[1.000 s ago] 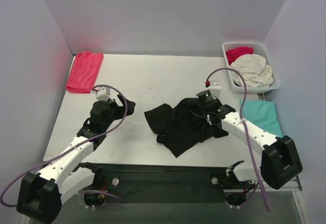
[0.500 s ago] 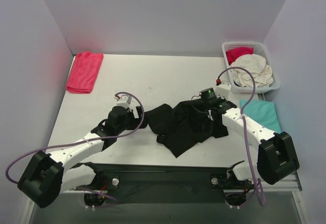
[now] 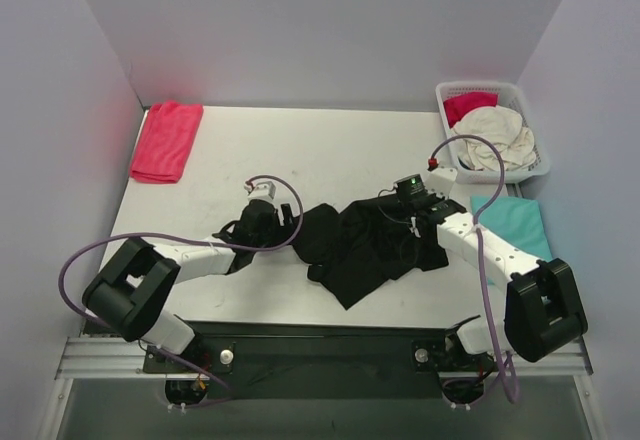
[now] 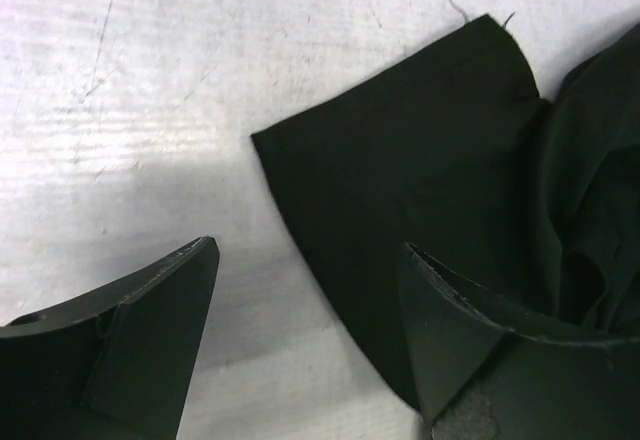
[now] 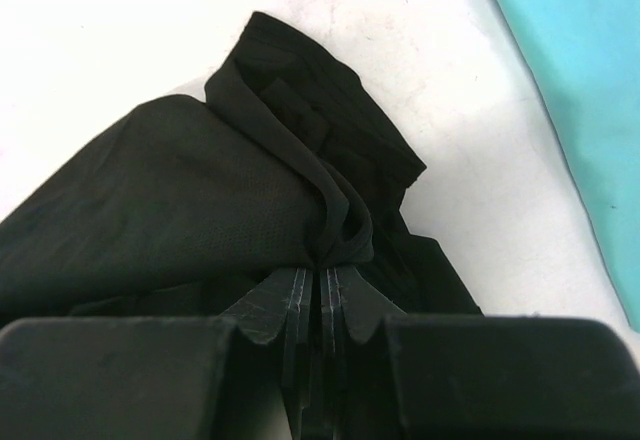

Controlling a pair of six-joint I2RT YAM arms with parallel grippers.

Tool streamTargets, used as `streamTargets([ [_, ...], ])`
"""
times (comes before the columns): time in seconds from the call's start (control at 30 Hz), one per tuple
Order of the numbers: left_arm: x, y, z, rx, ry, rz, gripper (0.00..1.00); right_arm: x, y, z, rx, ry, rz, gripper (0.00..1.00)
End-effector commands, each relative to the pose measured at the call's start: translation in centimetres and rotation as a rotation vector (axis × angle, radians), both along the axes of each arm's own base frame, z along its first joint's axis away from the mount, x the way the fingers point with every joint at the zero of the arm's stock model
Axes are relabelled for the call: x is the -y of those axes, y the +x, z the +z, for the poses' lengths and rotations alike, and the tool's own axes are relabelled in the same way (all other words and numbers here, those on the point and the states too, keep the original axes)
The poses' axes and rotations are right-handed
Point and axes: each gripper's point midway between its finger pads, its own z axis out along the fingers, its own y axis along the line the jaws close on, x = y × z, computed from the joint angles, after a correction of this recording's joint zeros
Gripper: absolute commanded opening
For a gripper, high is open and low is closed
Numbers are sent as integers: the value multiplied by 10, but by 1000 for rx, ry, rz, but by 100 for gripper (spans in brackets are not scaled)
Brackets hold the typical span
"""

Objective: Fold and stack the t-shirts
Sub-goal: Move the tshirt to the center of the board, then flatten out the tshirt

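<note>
Black cloth t-shirt (image 3: 365, 245) — crumpled at middle of desk (image 3: 300, 150), one sleeve flat leftward. Teal folded shirt (image 3: 515, 225) at right edge; red folded shirt (image 3: 167, 140) far left. Cream shirt (image 3: 495, 138) and second red shirt (image 3: 468, 106) — bundled in white lattice basket (image 3: 480, 174).

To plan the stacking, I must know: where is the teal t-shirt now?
In the top view the teal t-shirt lies flat at the right edge of the table, just nearer than the white basket and to the right of the black t-shirt.

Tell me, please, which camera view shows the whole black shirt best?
The top view: the black shirt lies crumpled between both arms, nearly all visible. The left wrist view shows only one flat corner; the right wrist view shows only the fold pinched in the right pincer.
</note>
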Motion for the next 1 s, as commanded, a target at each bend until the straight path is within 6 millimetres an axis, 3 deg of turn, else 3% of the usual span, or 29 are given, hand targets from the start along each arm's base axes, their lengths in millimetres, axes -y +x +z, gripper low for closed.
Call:
streamTargets([
  [0.0,20,35,31,105,-54,27,81,5,-6,-7,-14,-4,-26,0],
  [0.2,29,52,13,47,37,33,70,2,-7,-15,-27,15,-22,0],
  [0.3,28,49,-4,-12,85,42,64,3,-9,-17,-31,14,-26,0],
  [0.4,20,45,-8,-32,128,84,61,5,-10,-17,-31,8,-30,0],
  [0.6,4,44,1,-14,194,155,61,3,-10,-20,-35,16,-25,0],
  [0.97,-6,43,28,65,178,176,65,0,-10,-22,-39,31,-20,0],
])
